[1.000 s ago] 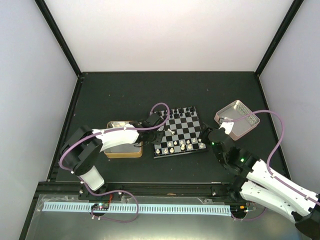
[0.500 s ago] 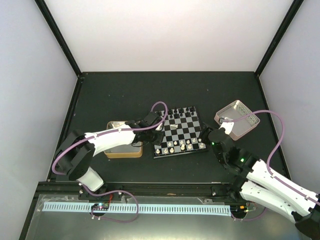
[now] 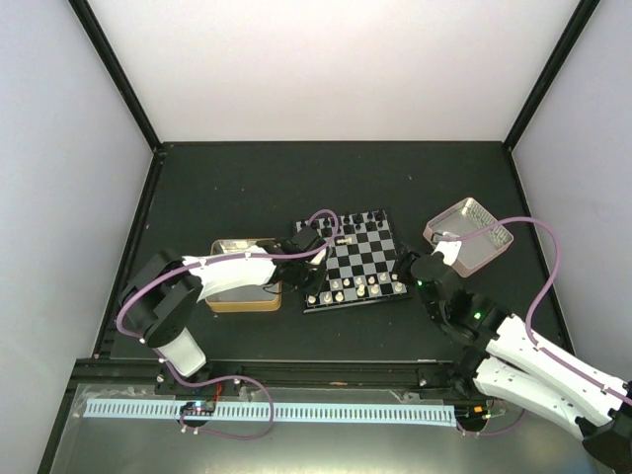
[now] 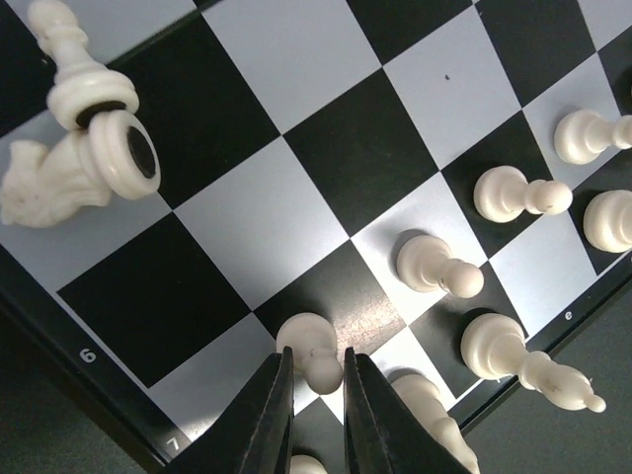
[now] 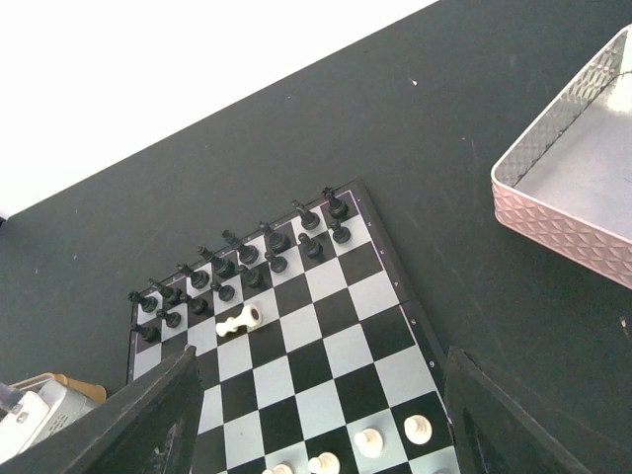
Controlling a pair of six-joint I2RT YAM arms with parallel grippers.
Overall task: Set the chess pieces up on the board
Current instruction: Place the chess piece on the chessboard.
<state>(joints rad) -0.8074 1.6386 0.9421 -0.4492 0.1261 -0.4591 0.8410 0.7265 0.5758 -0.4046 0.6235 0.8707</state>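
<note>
Left tool [image 4: 317,357] nearly pressed together round cream pawn [image 4: 308,341] head at board [image 4: 296,197] edge, grip unclear; right tool [image 5: 321,380] spread; pawn likely light, stiff, tippy, take by head

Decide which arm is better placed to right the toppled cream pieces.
Left: the left gripper is over the black-and-white chessboard, near the two toppled cream chess pieces; the open right gripper is farther off.

Overhead view looks down; both wrist views, left closest, share the board [image 3: 355,259].
</note>
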